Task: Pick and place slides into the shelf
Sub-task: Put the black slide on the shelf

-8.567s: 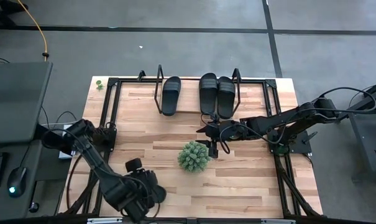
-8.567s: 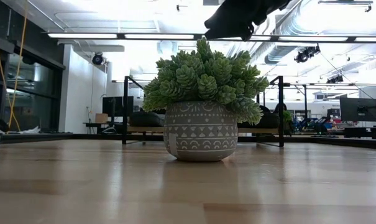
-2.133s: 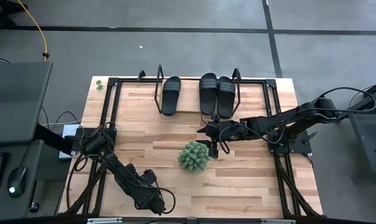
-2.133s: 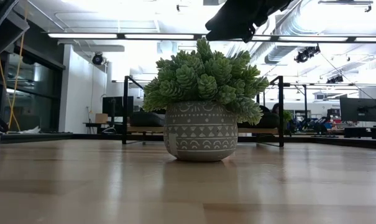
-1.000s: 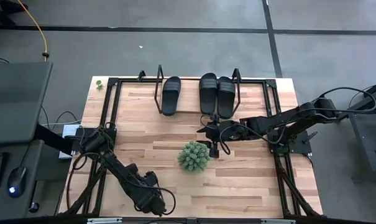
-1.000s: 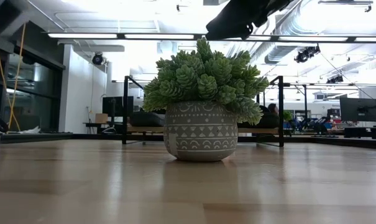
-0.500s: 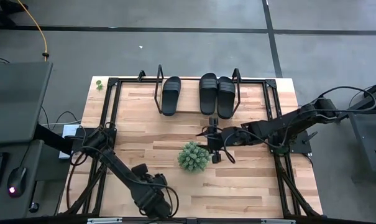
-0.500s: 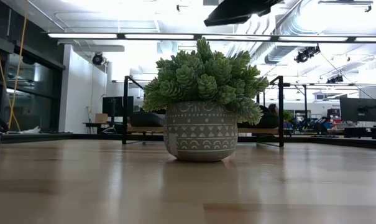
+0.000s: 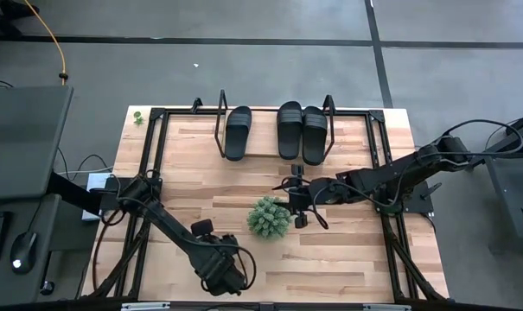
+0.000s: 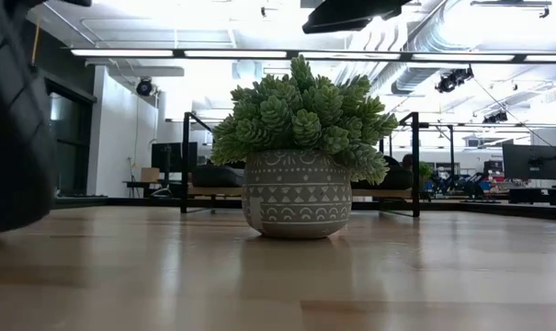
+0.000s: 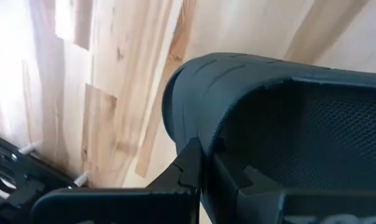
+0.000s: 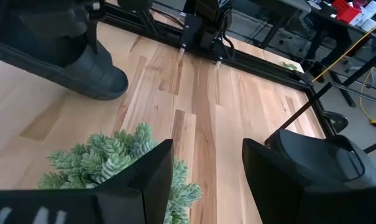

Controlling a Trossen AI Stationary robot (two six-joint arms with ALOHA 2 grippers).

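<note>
Three black slides (image 9: 237, 132), (image 9: 289, 130), (image 9: 315, 134) lie soles down on the shelf (image 9: 274, 155), a low plank between black hoop frames at the table's far side. Another slide (image 12: 91, 68) hangs at the near left, with my left gripper (image 9: 220, 269) shut on it; in the low view it fills the left edge (image 10: 11, 119). My right gripper (image 9: 296, 207) hovers open beside the plant, on its right, with nothing between its fingers (image 12: 206, 180). My left gripper pinches the edge of the slide's ribbed strap (image 11: 209, 134) between its two fingers, which come from above, pointing steeply down. The slide hangs below them, tilted, its rounded end (image 12: 113, 81) lowest and just above the tabletop.
A round green spiky plant in a grey patterned pot (image 9: 269, 218) stands mid-table, between the held slide and the shelf. On the shelf a gap (image 9: 261, 134) lies between the left slide and the right pair. Black frame rails (image 9: 153, 147) run along the table's sides.
My left gripper has carried the slide down, turning as it went; the slide now shows at the left edge of the low view. My right gripper has rolled a little and drifted slightly toward the near edge, still open.
</note>
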